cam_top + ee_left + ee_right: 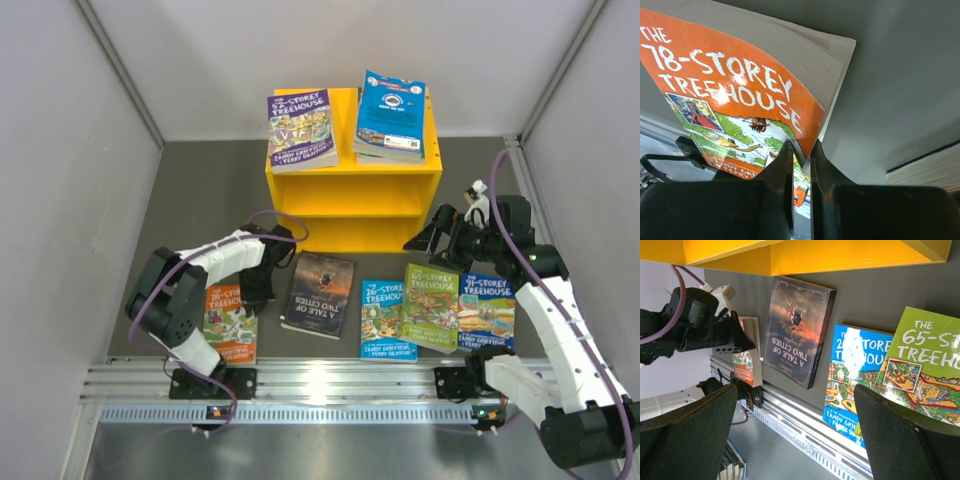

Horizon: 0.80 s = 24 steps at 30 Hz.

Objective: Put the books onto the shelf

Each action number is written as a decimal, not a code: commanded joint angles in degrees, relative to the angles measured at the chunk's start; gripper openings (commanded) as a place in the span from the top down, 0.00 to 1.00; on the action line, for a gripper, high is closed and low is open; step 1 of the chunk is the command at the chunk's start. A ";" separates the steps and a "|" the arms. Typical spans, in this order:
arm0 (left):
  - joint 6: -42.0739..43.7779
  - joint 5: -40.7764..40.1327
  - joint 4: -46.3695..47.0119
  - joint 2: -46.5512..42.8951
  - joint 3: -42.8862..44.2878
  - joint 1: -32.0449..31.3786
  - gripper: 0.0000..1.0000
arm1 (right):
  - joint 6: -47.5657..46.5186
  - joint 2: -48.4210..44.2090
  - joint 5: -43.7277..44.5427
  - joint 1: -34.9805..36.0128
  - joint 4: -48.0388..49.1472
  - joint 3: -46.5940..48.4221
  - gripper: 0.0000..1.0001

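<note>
Your left claw (802,150) is clamped on the orange 78-Storey Treehouse book (725,95), pinching its edge near a corner. That side of the book looks raised off the grey tabletop (200,200).

Your right claw (428,238) hangs with its fingers spread wide and nothing between them, just in front of the right side of the yellow shelf (352,190).

On the shelf's flat top you have a purple Treehouse book (300,130) on the left and a blue-covered book (392,115) on the right, with at least one more book under it.

On the tabletop in front of the shelf lie the dark A Tale of Two Cities (320,295), then the blue 26-Storey book (388,320), the green 65-Storey book (432,305) and the 91-Storey book (487,312), those three overlapping in a row.
</note>
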 commanded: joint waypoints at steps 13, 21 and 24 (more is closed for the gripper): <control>2.68 -8.09 -6.54 -24.92 20.39 0.27 1.00 | -0.64 0.95 -1.14 0.57 2.33 1.48 0.00; 1.63 -12.41 -14.81 -28.97 34.90 0.18 1.00 | 0.94 1.82 -3.16 0.57 5.66 1.22 0.00; 2.59 -11.54 -13.68 -31.96 36.92 0.27 1.00 | 1.56 2.00 -4.30 0.57 7.25 0.87 0.00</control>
